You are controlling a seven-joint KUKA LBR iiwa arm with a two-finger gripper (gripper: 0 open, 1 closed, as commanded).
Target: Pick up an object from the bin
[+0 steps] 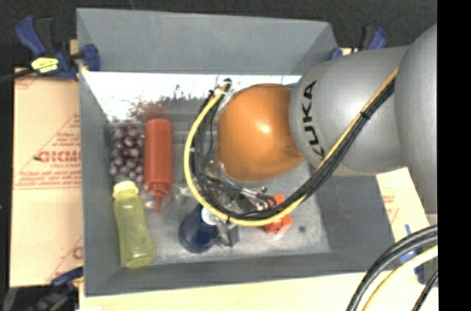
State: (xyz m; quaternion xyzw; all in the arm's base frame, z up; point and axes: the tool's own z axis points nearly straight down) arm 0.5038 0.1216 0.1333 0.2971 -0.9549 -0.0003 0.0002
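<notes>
The grey metal bin (346, 225) has a flat, scuffed floor under sloping walls. A bunch of dark purple grapes (126, 151), a red plastic squeeze bottle (157, 154) and a yellow-green translucent bottle with a yellow cap (133, 227) crowd its left side, leaving open floor at the right front corner. The silver arm (368, 118), lettered "KUKA" (313, 122), carries an orange dome cover (257, 131) and looped yellow cables (193, 155) over the middle. Its jaws hang just beside a dark blue rounded object (193, 232) at the front wall, with a small orange-red piece (274, 224) nearby; whether they are open or closed cannot be told.
</notes>
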